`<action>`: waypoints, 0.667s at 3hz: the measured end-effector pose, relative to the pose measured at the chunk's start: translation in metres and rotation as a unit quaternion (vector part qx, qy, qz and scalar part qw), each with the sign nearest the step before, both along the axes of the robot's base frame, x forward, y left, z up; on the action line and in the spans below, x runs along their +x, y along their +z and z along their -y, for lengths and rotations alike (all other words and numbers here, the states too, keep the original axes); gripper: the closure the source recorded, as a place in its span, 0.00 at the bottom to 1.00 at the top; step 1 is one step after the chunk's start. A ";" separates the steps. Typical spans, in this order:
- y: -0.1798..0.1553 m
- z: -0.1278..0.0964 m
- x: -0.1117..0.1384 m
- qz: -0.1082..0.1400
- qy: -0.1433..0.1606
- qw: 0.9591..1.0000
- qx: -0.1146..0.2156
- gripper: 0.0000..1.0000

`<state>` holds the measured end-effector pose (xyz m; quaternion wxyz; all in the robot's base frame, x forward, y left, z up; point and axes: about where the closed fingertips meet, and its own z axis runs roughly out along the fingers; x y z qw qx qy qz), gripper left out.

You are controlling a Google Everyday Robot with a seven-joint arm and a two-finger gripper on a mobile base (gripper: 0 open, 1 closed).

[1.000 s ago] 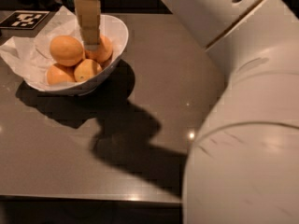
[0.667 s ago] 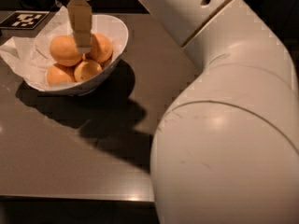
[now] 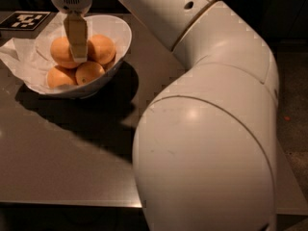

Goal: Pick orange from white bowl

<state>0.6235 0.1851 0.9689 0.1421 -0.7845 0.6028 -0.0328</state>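
Tan at its tip, the gripper (image 3: pixel 78 57) hangs low inside the white bowl (image 3: pixel 121 30), its end set against the right edge of the orange (image 3: pixel 58 52), in the gap between that fruit and the one beside it (image 3: pixel 102 48). Whether it is apart, together or clamped on anything I cannot tell from this side-on look.

A second ago the tip stood further right, over the neighbouring fruit; since then it has slid left and now sits lower among the pile. I judge that the aim has been corrected toward the biggest fruit and the grasp is close, though nothing shows it lifted yet. The orange lies at the back left of the bowl, resting on the two front fruits (image 3: pixel 89 72) and on the crumpled paper (image 3: pixel 19 57) that spills over the left rim.

The grey gripper housing comes straight down from the top edge, so the approach is near vertical. Behind it the white arm (image 3: pixel 216 129) runs off to the right, and its elbow has swung in to fill the right side and foreground, hiding much of the table (image 3: pixel 57 148). A black and white marker (image 3: pixel 24 19) lies flat behind the bowl at the far left
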 end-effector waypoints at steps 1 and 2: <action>-0.014 -0.007 -0.003 -0.016 0.006 1.000 -0.008 0.20; -0.020 -0.012 -0.002 -0.021 0.010 1.000 -0.013 0.19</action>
